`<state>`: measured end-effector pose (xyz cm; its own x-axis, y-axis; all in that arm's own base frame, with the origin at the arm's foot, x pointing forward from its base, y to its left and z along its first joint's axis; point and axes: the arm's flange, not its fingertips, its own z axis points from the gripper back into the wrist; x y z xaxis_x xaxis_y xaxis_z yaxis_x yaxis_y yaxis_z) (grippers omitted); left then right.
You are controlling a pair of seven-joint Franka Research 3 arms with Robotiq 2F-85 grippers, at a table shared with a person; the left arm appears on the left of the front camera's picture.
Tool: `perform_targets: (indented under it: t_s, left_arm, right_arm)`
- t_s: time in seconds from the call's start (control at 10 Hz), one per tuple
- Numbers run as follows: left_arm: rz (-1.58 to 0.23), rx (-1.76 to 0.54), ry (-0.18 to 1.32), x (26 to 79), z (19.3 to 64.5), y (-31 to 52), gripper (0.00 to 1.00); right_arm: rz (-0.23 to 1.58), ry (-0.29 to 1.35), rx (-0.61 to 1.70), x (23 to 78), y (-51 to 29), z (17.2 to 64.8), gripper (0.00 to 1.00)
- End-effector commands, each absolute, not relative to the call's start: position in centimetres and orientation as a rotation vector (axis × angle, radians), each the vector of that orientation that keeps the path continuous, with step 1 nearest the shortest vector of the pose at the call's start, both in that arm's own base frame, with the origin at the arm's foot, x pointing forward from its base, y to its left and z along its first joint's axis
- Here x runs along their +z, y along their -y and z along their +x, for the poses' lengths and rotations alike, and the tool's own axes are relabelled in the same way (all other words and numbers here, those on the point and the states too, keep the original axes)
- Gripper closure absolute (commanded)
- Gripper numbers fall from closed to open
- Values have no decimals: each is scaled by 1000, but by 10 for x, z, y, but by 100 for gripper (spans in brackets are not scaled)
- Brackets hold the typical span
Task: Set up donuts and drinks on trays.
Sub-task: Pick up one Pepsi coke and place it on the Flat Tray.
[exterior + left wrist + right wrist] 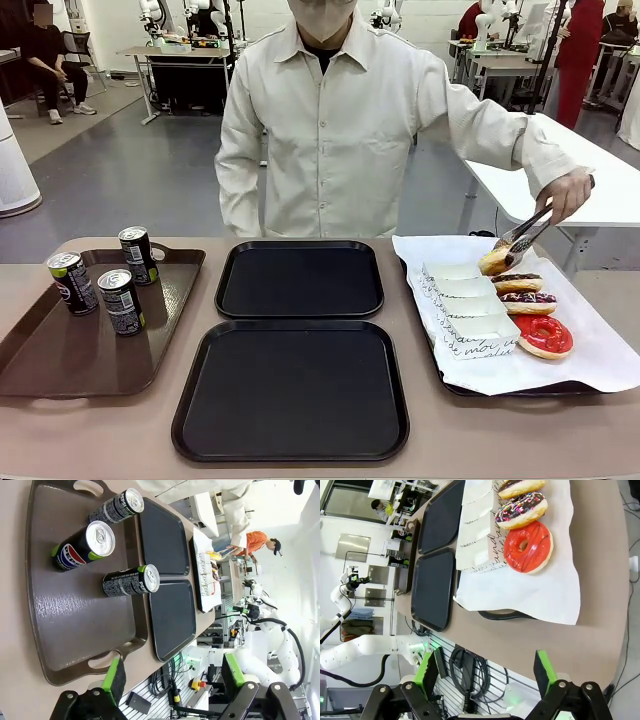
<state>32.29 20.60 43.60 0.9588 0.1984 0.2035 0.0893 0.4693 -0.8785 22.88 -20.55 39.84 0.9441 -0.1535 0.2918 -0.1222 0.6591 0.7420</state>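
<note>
Three drinks (pixel 121 301) stand upright on a brown tray at the left; the left wrist view looks down on them (pixel 131 580). Two black trays lie bare in the middle, one far (pixel 300 280) and one near (pixel 292 390). Several donuts lie on a paper-lined tray at the right, among them a red-iced one (pixel 543 336) (pixel 527 547) and a chocolate-sprinkled one (pixel 521 509). The person's tongs (pixel 525 235) grip a golden glazed donut (pixel 497 261) above that tray. My left gripper (pixel 172 677) hangs open, off the brown tray's end. My right gripper (pixel 487 672) hangs open, off the table edge near the red donut.
The brown tray (pixel 60 350) has handle cut-outs at both ends. Flat white boxes with black script (pixel 470 310) lie in a row beside the donuts on the white paper (pixel 600 350). The person stands at the far side, behind the black trays.
</note>
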Motion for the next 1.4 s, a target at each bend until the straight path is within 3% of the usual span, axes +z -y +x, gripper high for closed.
perform_targets:
  t_s: [0.0, 1.1, 1.3]
  left_arm:
    - [-1103, 73, 307, 437, 321, -205, 0]
    - [-1087, 67, 294, 436, 323, -206, 0]
    - [-863, -91, 305, 500, 321, -160, 0]
  right_arm:
    - [874, 364, -13, 397, 207, 230, 0]
    - [874, 364, -13, 397, 207, 230, 0]
    - [874, 364, -13, 397, 207, 230, 0]
